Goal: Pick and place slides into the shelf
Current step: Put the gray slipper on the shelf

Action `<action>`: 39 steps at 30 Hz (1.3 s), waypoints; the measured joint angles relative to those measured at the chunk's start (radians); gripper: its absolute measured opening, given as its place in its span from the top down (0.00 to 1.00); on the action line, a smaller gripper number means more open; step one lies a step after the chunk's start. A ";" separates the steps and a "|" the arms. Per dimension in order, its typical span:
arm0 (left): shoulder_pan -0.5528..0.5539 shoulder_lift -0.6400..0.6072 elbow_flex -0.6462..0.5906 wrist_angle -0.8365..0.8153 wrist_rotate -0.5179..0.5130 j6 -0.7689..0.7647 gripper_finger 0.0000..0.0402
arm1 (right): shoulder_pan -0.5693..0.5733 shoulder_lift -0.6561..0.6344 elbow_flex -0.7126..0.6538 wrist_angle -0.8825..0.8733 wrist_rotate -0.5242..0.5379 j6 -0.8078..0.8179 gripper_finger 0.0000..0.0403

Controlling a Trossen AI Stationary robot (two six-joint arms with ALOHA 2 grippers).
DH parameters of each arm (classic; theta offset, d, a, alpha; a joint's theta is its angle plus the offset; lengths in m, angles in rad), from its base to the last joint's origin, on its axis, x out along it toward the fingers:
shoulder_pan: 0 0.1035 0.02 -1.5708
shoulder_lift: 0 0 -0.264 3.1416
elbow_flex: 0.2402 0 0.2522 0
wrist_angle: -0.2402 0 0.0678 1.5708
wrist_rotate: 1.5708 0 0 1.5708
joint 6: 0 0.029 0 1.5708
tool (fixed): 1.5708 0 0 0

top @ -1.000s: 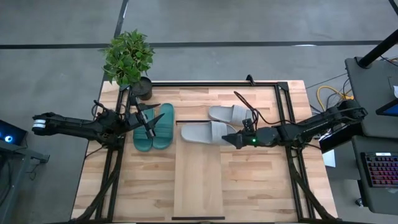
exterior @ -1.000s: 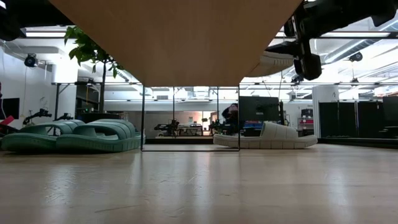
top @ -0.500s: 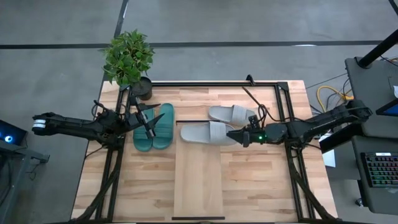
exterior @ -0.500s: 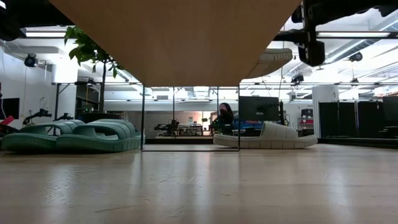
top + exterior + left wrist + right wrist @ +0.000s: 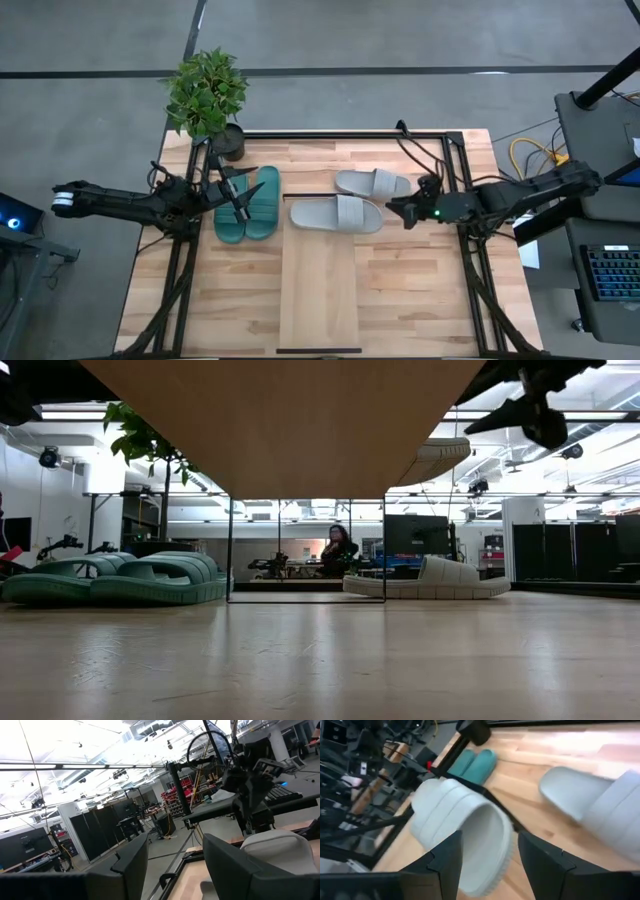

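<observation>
One light grey slide [image 5: 337, 214] lies sole down across the far end of the shelf [image 5: 320, 290], and shows from below in the low view [image 5: 440, 460]. Its toe end [image 5: 470, 835] is just ahead of my right gripper [image 5: 395, 210] [image 5: 490, 845], which is open and hovers at the slide's right end without touching it. The second grey slide [image 5: 372, 183] [image 5: 430, 578] rests on the tabletop behind it. The teal pair [image 5: 247, 205] [image 5: 120, 580] lies side by side on the table's left. My left gripper [image 5: 243, 194] [image 5: 172, 852] hangs open above the pair.
A potted plant [image 5: 208, 95] stands at the far left corner. Black frame rails [image 5: 455, 190] run along the table's far, left and right sides. The shelf is raised above the tabletop [image 5: 320, 650], with bare wood below it and at the near side. A person [image 5: 338, 545] is in the room beyond.
My right gripper has drawn back from the grey slide toward the table's right edge and risen slightly. The slide, held tilted a second ago, now lies flat on the shelf's far end. The left arm has kept still.
</observation>
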 joint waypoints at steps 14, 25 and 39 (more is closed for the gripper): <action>0.000 0.002 -0.003 0.000 0.000 0.000 0.57 | 0.000 -0.002 0.022 -0.258 0.081 -0.196 0.65; 0.000 0.006 -0.004 0.000 0.000 0.000 0.57 | -0.005 -0.070 -0.123 -0.350 0.165 0.129 0.68; 0.000 0.011 -0.004 0.003 0.000 0.000 0.57 | -0.008 -0.353 -0.444 -0.008 0.156 0.231 0.64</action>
